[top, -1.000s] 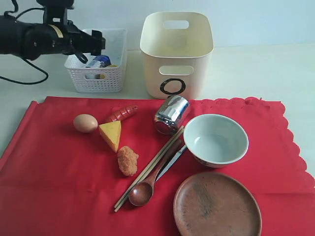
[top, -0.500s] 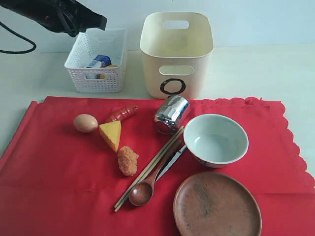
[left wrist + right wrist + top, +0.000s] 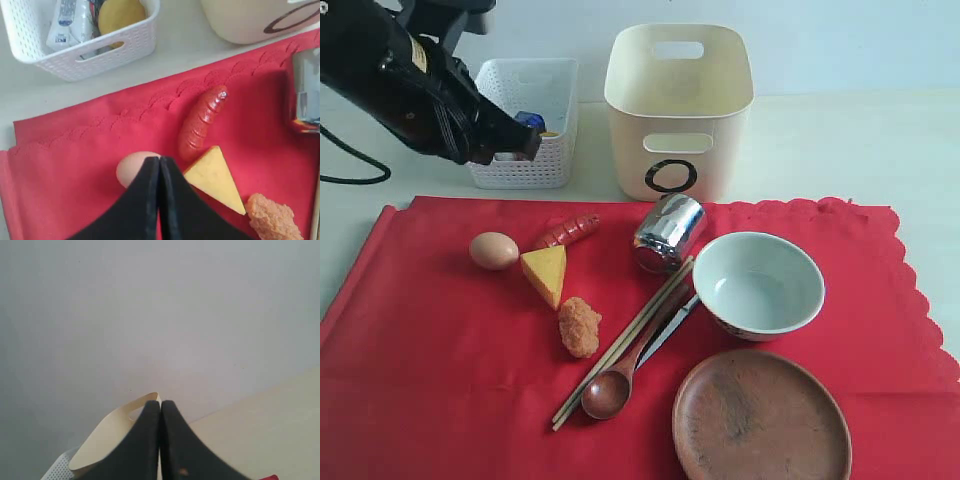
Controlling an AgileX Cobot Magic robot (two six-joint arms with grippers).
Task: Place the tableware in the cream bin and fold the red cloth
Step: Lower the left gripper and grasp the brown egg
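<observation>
Red and spread flat, the red cloth (image 3: 430, 390) covers the near part of the table (image 3: 860, 140), with its scalloped edge along the far side. All the tableware lies on it. The steel cup (image 3: 668, 233) is on its side near the middle of the far edge. The white bowl (image 3: 758, 285) stands upright just to the right of the cup, and the brown plate (image 3: 761, 417) sits nearer, at the near right. The chopsticks (image 3: 620, 345) run slantwise from the cup toward the near left. The wooden spoon (image 3: 618, 382) lies just beside them on the right, and the slim metal-handled utensil (image 3: 670, 330) lies between the spoon's handle and the bowl.

On the left half of the cloth are an egg (image 3: 494, 250), a cheese wedge (image 3: 546, 273), a sausage (image 3: 567, 231) and a fried nugget (image 3: 580, 326).

The cream bin (image 3: 680, 100) stands upright on bare table just beyond the cloth's far edge, its black ring facing the near side. The white lattice basket (image 3: 535, 172) stands to its left with packets and a yellow item inside.

The left claw (image 3: 525, 145) hangs at the far left in front of the basket, pressed together and gripping nothing. In the left wrist view its tips sit over the egg. The right claw (image 3: 160, 405) is outside the exterior view. It is also pressed together and empty, and points toward a pale wall with the bin's rim below it.
</observation>
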